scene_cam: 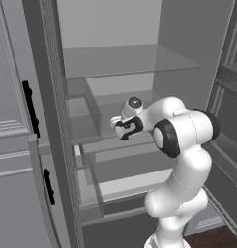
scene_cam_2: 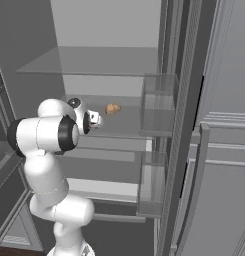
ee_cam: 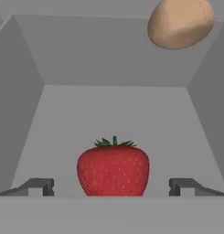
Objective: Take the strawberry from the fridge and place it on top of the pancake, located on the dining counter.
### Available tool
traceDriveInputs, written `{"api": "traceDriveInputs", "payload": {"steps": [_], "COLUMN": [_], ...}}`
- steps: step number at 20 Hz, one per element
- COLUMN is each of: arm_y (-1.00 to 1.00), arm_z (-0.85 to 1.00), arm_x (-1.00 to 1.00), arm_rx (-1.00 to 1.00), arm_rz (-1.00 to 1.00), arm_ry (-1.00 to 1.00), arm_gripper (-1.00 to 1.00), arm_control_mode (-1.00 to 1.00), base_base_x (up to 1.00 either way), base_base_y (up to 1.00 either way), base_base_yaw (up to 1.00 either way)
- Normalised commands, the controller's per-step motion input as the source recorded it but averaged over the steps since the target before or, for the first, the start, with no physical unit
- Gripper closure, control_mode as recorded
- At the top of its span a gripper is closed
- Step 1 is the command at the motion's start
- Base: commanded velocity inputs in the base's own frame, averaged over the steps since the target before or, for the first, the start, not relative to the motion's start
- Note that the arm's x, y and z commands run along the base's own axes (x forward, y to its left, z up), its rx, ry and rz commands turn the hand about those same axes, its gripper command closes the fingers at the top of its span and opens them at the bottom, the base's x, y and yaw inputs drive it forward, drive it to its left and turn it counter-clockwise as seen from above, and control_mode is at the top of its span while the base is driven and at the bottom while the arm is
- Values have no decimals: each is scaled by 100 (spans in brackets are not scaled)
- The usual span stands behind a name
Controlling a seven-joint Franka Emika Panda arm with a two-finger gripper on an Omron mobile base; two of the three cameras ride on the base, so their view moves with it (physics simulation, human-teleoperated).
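The fridge (scene_cam: 129,60) stands open in front of me, a tan food item on its middle glass shelf in the right base view. My gripper (scene_cam: 116,125) (scene_cam_2: 97,118) reaches in over the middle shelf. In the hand view the strawberry (ee_cam: 113,169), bright red with a green leafy top, sits upright on the shelf right between my two fingertips. The gripper (ee_cam: 113,186) is open, with a gap on each side of the berry. The pancake and the dining counter are out of view.
A tan rounded food item (ee_cam: 181,23) (scene_cam_2: 112,108) lies further back on the same shelf, off to one side. Clear door bins (scene_cam: 83,116) (scene_cam_2: 158,105) flank the opening. Light grey cabinets with black handles (scene_cam: 29,106) stand at the left.
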Motion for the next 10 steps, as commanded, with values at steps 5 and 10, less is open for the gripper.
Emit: {"api": "traceDriveInputs", "payload": {"steps": [5, 10], "arm_y": [10, 3], "arm_z": [-23, -12], "arm_x": [13, 12], "arm_rx": [0, 0], "arm_rz": [0, 0], "arm_ry": [6, 0], "arm_gripper": [-100, 100], "arm_control_mode": [-100, -100], "base_base_x": [0, 0], "base_base_y": [0, 0], "base_base_yaw": [0, 0]}}
